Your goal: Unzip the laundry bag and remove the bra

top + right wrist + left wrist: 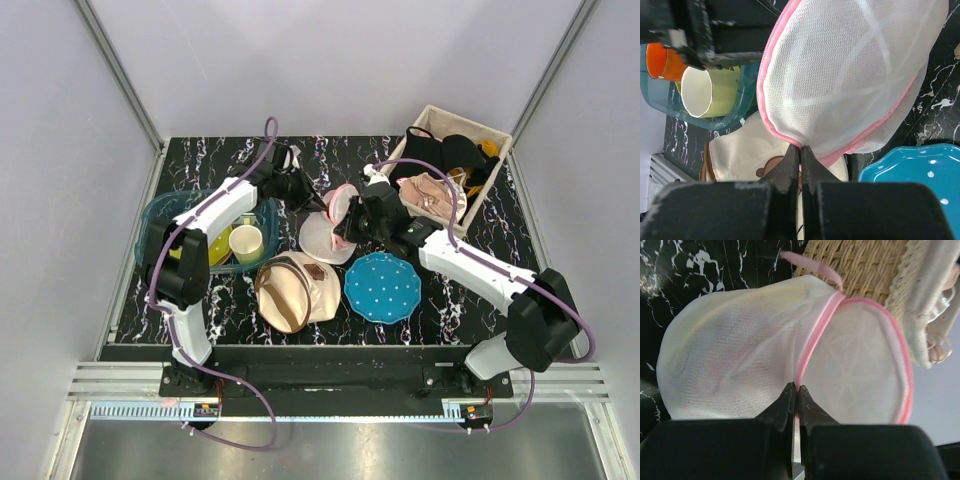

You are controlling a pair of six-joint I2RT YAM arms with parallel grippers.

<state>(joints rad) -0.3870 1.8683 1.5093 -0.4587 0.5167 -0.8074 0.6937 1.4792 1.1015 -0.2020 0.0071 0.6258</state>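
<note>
Two black grippers pinch a round white mesh laundry bag with a pink zipper rim (320, 240), held up off the black marbled table (200, 160) near its middle.

At far left a translucent teal plastic tub (160, 215) holds a pale yellow cup (246, 243) and an orange cup (660, 62). The left gripper (796, 390) has its fingers closed together on the pink zipper line where the bag's two mesh halves meet. In front of the bag, a beige canvas bag with brown straps (295, 292) lies on the table. The right gripper (800, 148) is clamped tight on the pink rim close to the left gripper, and the bag stands tilted on edge between the two. A blue white-dotted scalloped plate (383, 287) lies just beside the canvas bag. At far right, a cream woven basket (497, 135) holds dark and pinkish garments.
</note>
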